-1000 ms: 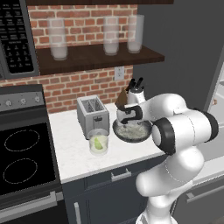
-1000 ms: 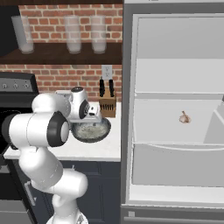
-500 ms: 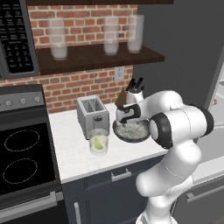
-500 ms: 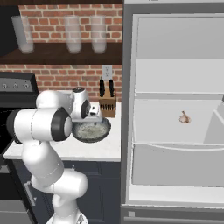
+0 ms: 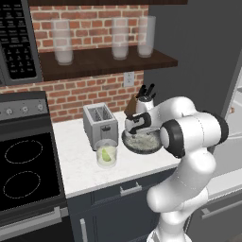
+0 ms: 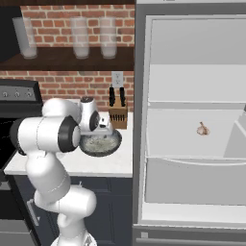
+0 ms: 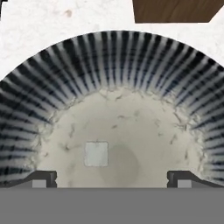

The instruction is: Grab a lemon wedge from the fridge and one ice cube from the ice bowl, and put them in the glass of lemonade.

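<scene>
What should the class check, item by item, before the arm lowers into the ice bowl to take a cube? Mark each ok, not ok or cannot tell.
1. Gripper jaws spread wide: ok.
2. Gripper above the ice bowl: ok.
3. Ice cube lies between the fingertips' line: ok.
4. Jaws carry nothing: ok.
5. Lemon wedge in the glass of lemonade: ok.
6. Fridge door shut: not ok.

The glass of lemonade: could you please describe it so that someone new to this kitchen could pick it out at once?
Find the white counter between the black stove and the fridge. On it stands a silver toaster; just in front of that is the glass of lemonade, left of the ice bowl. It is short, clear and holds yellowish-green liquid, unlike the taller frosted glasses on the shelf.
</scene>
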